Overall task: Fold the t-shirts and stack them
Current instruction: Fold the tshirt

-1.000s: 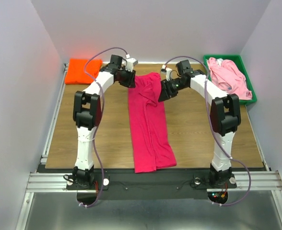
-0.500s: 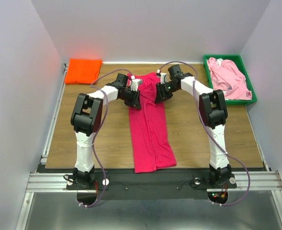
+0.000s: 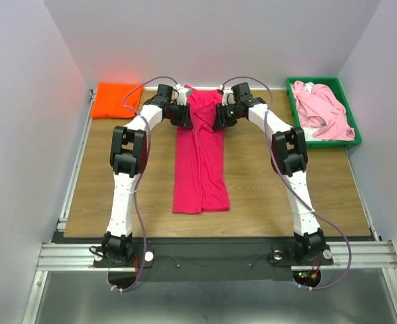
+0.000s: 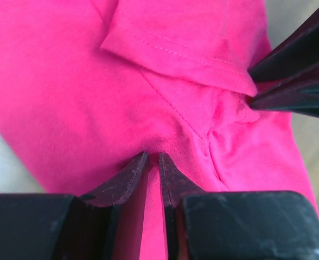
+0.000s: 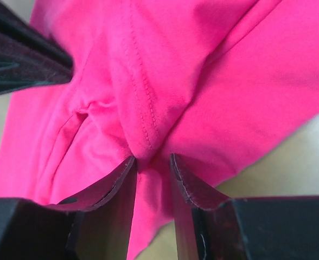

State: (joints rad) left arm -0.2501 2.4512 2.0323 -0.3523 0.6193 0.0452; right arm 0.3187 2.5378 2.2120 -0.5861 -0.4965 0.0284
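No legible text or markings

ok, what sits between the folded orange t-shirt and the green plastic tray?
In the top external view: the far end of the crimson-magenta cloth t-shirt, pinched by the left gripper and right gripper.

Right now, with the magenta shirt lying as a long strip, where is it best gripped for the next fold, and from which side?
Probably near the far end, one long edge per gripper, each coming in from its own side. The magenta shirt lies flat and narrow, and its cloth bunches enough there to pinch. The left gripper and right gripper are closed on folds at that end.
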